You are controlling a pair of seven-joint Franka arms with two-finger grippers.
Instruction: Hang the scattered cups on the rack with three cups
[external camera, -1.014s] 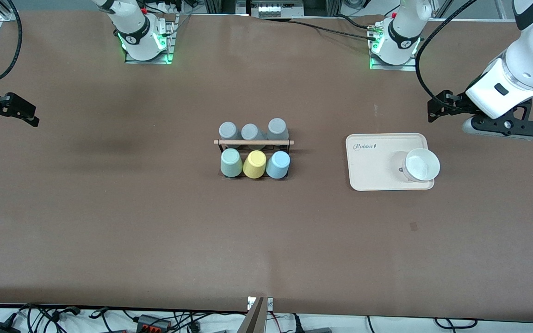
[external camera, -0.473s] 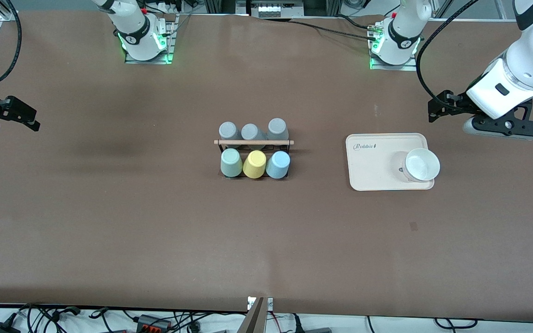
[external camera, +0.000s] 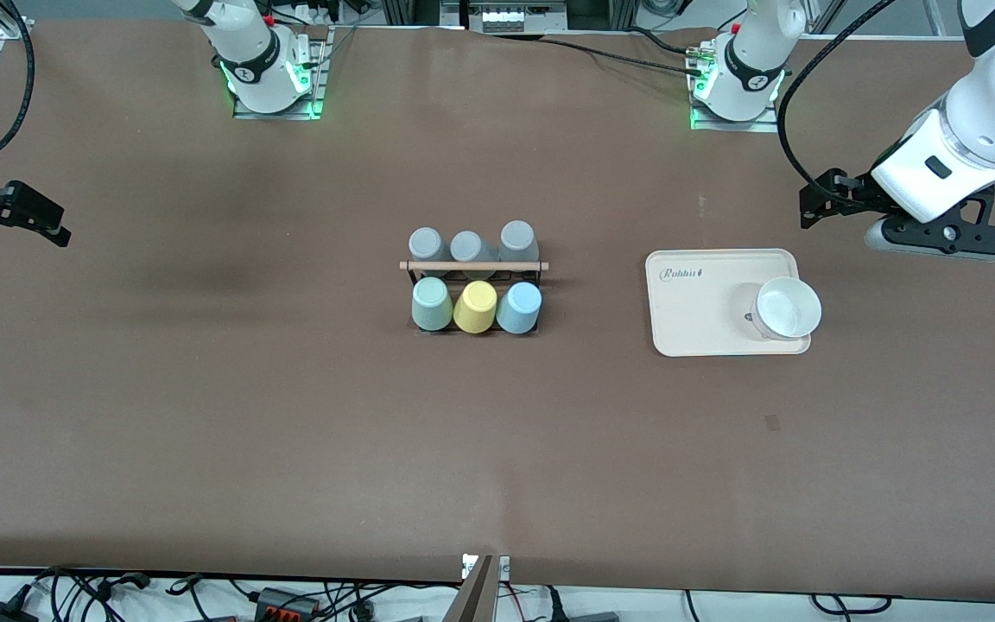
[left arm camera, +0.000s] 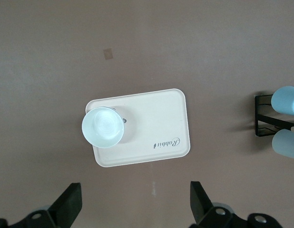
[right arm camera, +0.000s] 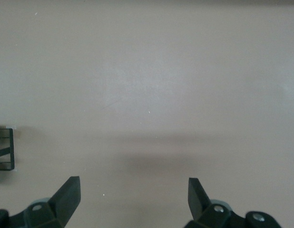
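I see blue cup [external camera: 519, 307] + mint cup [external camera: 431, 303] on rack [external camera: 473, 266], flanking yellow cup [external camera: 475, 307]. Job looks done. L gripper [left arm camera: 135, 205] over counter by tray [external camera: 696, 320], R gripper [right arm camera: 132, 198] at counter end; both jaws wide open, empty.

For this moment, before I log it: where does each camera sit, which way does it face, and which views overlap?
Front view: high across the table, facing both bases; shows the rack full of cups, the tray, the open left gripper and open right gripper.
Left wrist view: looks down past its own fingers at the tray and white cup.
Right wrist view: looks down past its own fingers at bare table.
Shared: both wrist views catch a rack edge.
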